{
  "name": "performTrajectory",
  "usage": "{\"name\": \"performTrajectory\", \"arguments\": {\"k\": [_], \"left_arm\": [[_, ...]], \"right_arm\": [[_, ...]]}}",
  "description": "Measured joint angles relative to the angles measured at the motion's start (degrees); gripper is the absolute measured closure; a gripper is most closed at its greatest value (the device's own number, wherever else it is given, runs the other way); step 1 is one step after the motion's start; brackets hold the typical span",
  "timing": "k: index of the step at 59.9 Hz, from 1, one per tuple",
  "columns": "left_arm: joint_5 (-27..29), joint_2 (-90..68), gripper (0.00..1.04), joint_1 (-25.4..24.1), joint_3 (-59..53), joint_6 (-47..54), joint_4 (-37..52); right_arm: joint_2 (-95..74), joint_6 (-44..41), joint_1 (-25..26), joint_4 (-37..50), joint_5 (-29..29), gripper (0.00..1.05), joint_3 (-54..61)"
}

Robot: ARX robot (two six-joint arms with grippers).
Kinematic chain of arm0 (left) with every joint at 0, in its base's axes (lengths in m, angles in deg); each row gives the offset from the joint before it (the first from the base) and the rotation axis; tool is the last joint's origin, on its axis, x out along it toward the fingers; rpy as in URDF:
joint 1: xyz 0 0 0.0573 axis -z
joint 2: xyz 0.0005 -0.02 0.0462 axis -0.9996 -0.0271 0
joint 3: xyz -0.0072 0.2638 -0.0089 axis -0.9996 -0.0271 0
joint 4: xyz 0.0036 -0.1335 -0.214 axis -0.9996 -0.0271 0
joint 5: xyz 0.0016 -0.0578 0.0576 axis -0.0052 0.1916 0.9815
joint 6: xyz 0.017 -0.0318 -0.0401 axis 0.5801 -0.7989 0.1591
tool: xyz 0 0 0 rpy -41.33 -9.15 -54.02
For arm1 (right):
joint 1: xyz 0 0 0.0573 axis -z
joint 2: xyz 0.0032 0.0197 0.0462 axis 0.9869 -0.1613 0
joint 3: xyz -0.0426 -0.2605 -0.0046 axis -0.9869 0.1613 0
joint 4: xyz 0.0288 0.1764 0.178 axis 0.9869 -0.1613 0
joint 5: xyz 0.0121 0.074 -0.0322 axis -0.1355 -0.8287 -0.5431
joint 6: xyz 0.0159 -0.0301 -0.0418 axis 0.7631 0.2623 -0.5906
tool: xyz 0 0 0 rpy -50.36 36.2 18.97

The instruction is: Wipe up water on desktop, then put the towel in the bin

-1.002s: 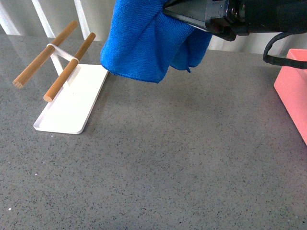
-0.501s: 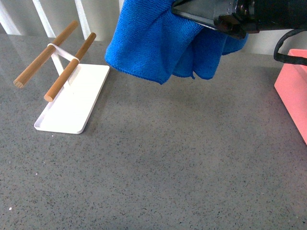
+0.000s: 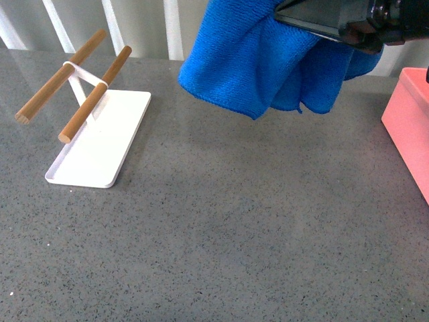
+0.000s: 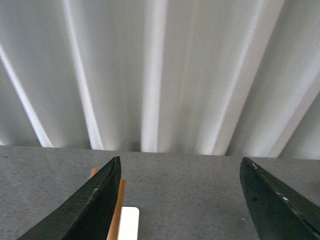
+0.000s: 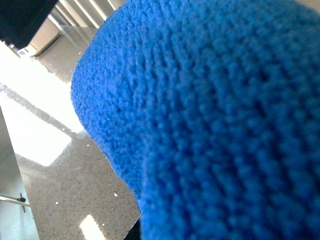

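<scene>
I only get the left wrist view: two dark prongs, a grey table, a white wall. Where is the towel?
Observer: The towel hangs in the air from the right gripper, clear of the desktop.
Visitor: Is it over the bin?
Observer: Not yet. The pink bin sits further right, at the edge of the front view.
Visitor: What is the wooden thing I glimpse?
Observer: One of two wooden bars standing over a white tray.

towel (image 3: 241, 60) bright blue | desktop (image 3: 234, 221) speckled dark grey | bin (image 3: 410, 134) salmon pink | tray (image 3: 100, 157) white
</scene>
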Motion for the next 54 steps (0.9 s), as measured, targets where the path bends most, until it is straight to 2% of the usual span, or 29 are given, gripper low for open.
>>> {"name": "performTrajectory", "arguments": {"k": [4, 9, 16, 24, 54], "left_arm": [[-0.11, 2.45, 0.40, -1.22, -5.05, 0.79, 4.33], [-1.68, 8.35, 0.60, -3.98, -14.32, 1.64, 8.68], [-3.19, 12.24, 0.76, -5.79, -20.46, 1.81, 10.51], [-5.73, 17.49, 1.01, -7.56, -28.09, 2.21, 12.15], [-9.99, 32.50, 1.01, -12.07, -41.79, 2.40, 10.88]], "right_arm": [[0.13, -0.39, 0.61, -0.44, 0.22, 1.01, 0.22], [0.33, -1.05, 1.29, -1.40, 0.72, 1.01, 0.37], [0.44, -1.88, 1.27, -2.05, 0.68, 1.01, 0.42], [0.68, -2.58, 1.44, -3.45, 1.46, 1.01, 0.46], [0.74, -5.25, 1.66, -6.47, 3.89, 1.01, 0.20]]}}
